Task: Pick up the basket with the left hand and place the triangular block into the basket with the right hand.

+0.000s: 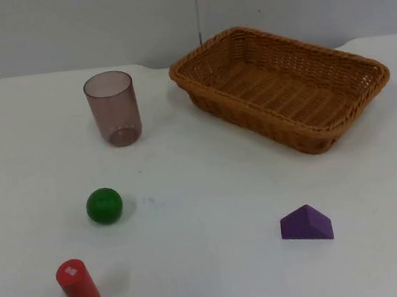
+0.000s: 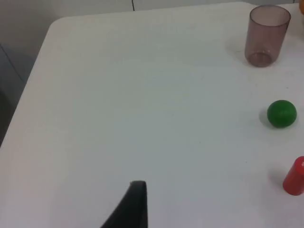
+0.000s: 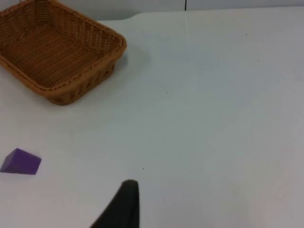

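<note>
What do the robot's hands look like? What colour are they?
From here you can see just a little of each one. The left end effector ends in a plain black tip, wide at its base and narrowing to a blunt, squared-off end. The right end effector has the same plain black tip, a bit more rounded at its end. Neither tip has any markings on it.

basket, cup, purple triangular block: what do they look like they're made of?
Basket: woven wicker or rattan, tan, visible weave and braided rim. Cup: translucent smoky-mauve plastic, probably; the table shows through it. Purple triangular block: matte, solid colour, crisp edges; likely painted wood, could be plastic.
</note>
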### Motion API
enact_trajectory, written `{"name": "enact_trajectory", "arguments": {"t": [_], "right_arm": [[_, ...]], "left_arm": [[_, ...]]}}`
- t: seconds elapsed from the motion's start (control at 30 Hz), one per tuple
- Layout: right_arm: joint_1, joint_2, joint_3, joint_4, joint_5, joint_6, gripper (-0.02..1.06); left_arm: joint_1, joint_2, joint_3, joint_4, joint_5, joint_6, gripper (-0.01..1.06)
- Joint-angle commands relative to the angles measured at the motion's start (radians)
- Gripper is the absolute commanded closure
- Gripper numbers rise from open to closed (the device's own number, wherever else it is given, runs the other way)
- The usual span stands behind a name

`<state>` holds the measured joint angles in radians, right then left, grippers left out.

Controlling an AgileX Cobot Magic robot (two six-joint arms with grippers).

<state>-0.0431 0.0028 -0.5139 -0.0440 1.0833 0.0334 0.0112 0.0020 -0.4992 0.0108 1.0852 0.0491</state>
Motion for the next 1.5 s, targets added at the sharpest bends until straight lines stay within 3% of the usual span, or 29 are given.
{"name": "enact_trajectory", "arguments": {"t": [0.0, 0.27, 0.53, 0.73, 0.87, 1.03, 1.33, 1.47], "right_arm": [[-0.006, -0.003, -0.004, 0.000, -0.006, -0.016, -0.01], [-0.002, -0.003, -0.004, 0.007, -0.008, -0.026, -0.01], [-0.002, -0.003, -0.002, 0.072, -0.006, -0.065, -0.01], [-0.002, 0.008, -0.039, 0.015, -0.035, -0.053, -0.01], [-0.002, 0.163, -0.103, -0.063, -0.188, 0.030, -0.01], [-0.002, 0.421, -0.214, -0.055, -0.325, 0.040, -0.01], [-0.002, 0.692, -0.415, -0.035, -0.318, 0.040, -0.01], [-0.002, 0.758, -0.460, -0.030, -0.327, 0.040, -0.01]], "left_arm": [[0.003, -0.002, 0.005, -0.011, -0.011, -0.005, 0.00], [0.003, -0.002, 0.005, -0.011, -0.011, -0.004, 0.00], [0.003, -0.002, 0.005, -0.011, -0.011, -0.014, 0.00], [0.003, 0.080, -0.030, -0.021, -0.027, -0.055, 0.00], [0.003, 0.232, -0.110, 0.006, -0.157, -0.129, 0.00], [0.003, 0.501, -0.254, 0.006, -0.263, -0.134, 0.00], [0.003, 0.813, -0.434, -0.053, -0.371, -0.134, 0.00], [-0.005, 0.954, -0.454, -0.187, -0.403, -0.091, 0.00]]}}
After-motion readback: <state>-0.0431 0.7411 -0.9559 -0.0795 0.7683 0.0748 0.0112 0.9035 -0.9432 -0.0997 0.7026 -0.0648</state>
